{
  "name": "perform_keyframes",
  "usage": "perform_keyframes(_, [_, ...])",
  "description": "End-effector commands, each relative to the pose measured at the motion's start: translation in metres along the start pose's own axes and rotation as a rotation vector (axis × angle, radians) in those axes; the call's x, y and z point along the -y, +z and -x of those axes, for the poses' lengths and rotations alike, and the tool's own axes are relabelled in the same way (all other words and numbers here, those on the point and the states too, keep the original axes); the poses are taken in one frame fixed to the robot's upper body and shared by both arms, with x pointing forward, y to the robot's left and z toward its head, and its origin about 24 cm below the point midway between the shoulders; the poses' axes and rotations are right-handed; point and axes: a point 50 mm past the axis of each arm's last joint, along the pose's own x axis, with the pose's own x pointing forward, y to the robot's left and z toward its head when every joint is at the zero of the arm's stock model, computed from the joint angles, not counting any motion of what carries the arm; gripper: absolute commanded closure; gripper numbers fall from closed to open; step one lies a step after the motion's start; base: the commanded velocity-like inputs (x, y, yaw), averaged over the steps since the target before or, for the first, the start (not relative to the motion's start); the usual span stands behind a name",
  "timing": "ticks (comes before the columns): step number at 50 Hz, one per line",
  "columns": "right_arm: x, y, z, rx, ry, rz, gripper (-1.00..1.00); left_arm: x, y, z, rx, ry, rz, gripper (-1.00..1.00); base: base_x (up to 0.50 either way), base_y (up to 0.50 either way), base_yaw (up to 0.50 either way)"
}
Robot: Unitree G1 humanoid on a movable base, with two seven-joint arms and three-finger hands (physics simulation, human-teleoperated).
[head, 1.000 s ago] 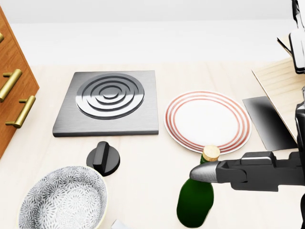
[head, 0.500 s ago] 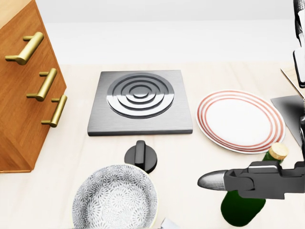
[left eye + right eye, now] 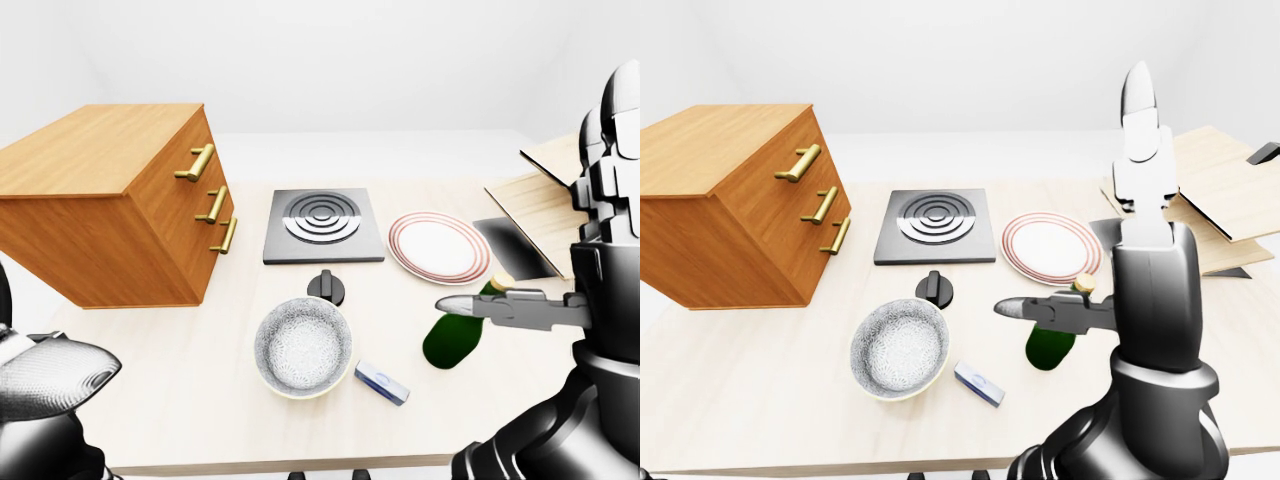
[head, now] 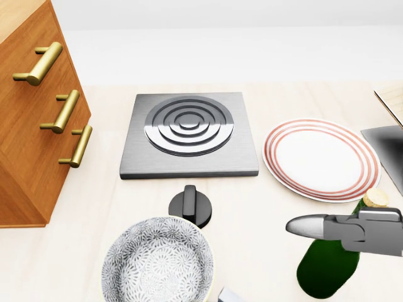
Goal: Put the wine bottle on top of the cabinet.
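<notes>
— Where's the wine bottle (image 3: 456, 336)?
— On the table (image 3: 180, 380), just below the red-ringed plate (image 3: 438, 247) in left-eye view; green, cork-topped, tilted.
— Robot's right hand (image 3: 1110, 250)?
— Fingers spread: one horizontal finger (image 4: 315, 226) across the neck, another pointing up. No grip.
— Left hand (image 3: 45, 375)?
— Bottom-left corner; can't tell fingers.
— What's btwn bottle & wooden cabinet (image 3: 105, 205)?
— Patterned bowl (image 3: 303, 346), black knob (image 3: 326, 286), hob plate (image 3: 323, 224); small blue-white box (image 3: 381, 383) nr bottle.
</notes>
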Motion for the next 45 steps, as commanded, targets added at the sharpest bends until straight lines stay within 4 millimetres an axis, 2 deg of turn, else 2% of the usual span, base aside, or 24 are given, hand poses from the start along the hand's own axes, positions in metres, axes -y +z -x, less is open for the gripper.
perform_keyframes(1, [0.017, -0.010, 0.003, -0.075, -0.106, 0.054, -1.00, 0.002, -0.002, 0.002, -0.005, -0.012, -0.019, -1.00, 0.00, 0.00, 0.00])
perform_keyframes(9, [0.044, -0.023, 0.016, -0.141, -0.218, 0.119, -1.00, 0.001, -0.002, 0.003, -0.002, -0.012, -0.033, -1.00, 0.00, 0.00, 0.00])
perform_keyframes(16, [0.052, -0.031, 0.038, -0.116, -0.124, 0.074, -1.00, 0.001, -0.002, 0.002, -0.004, -0.007, -0.021, -1.00, 0.00, 0.00, 0.00])
perform_keyframes(19, [0.049, -0.030, 0.053, -0.066, 0.017, -0.045, -1.00, 0.001, -0.002, 0.002, -0.004, -0.007, -0.018, -1.00, 0.00, 0.00, 0.00])
perform_keyframes(21, [0.060, -0.027, 0.061, -0.060, -0.041, -0.236, -1.00, 0.002, -0.003, 0.002, -0.002, -0.006, -0.015, -1.00, 0.00, 0.00, 0.00])
perform_keyframes(22, [0.064, -0.028, 0.062, -0.128, -0.062, -0.332, -1.00, 0.002, -0.003, 0.002, -0.005, -0.007, -0.014, -1.00, 0.00, 0.00, 0.00])
perform_keyframes(24, [0.062, -0.032, 0.063, -0.259, -0.060, -0.399, -1.00, 0.003, -0.001, 0.000, 0.009, -0.004, 0.004, -1.00, 0.00, 0.00, 0.00])
perform_keyframes(28, [0.055, -0.037, 0.071, -0.334, -0.056, -0.405, -1.00, 0.002, -0.004, 0.003, -0.015, -0.006, -0.010, -1.00, 0.00, 0.00, 0.00])
perform_keyframes(45, [0.050, -0.038, 0.083, -0.277, -0.085, -0.363, -1.00, 0.001, -0.005, 0.005, -0.027, -0.011, -0.028, -1.00, 0.00, 0.00, 0.00])
